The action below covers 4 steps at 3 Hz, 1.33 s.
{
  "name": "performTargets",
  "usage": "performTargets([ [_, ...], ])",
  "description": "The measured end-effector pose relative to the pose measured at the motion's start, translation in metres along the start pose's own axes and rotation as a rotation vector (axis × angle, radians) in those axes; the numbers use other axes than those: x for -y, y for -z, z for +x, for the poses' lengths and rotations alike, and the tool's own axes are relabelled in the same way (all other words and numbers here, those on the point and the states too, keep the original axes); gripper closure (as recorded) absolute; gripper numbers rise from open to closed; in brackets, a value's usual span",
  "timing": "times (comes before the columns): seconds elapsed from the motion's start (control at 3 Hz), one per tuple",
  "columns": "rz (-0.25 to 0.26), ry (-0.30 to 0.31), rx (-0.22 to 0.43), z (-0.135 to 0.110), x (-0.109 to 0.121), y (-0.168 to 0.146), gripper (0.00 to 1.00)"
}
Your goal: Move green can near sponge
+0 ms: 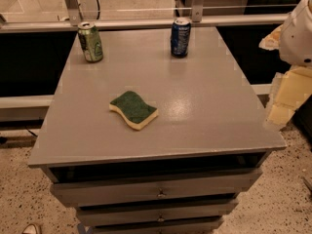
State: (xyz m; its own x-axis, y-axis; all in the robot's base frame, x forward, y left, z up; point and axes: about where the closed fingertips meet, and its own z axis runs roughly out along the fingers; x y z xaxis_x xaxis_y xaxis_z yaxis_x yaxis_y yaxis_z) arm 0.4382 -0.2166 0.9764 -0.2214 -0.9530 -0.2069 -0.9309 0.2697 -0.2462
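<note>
The green can (90,42) stands upright at the far left corner of the grey table (204,111). The sponge (134,109), dark green on top with pale yellow foam below, lies flat near the middle of the table, toward the front left. My gripper (282,104) hangs at the right edge of the view, beside the table's right side, below the white arm (297,33). It is far from both the can and the sponge and holds nothing that I can see.
A dark blue can (180,37) stands upright at the far middle of the table. The table has drawers (158,193) in front. A metal rail (146,23) and glass wall run behind it. Speckled floor lies around.
</note>
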Motion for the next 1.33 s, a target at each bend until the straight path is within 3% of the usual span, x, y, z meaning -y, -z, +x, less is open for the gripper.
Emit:
performTargets([
  [0.33,0.0,0.0,0.0,0.0,0.0,0.0,0.0],
  [0.67,-0.012,0.028,0.074,-0.024,0.005,-0.015,0.0],
  [1.0,-0.02,0.082,0.209,-0.082,0.024,-0.042,0.0],
  [1.33,0.012,0.126,0.383,-0.155,0.055,-0.07,0.0],
])
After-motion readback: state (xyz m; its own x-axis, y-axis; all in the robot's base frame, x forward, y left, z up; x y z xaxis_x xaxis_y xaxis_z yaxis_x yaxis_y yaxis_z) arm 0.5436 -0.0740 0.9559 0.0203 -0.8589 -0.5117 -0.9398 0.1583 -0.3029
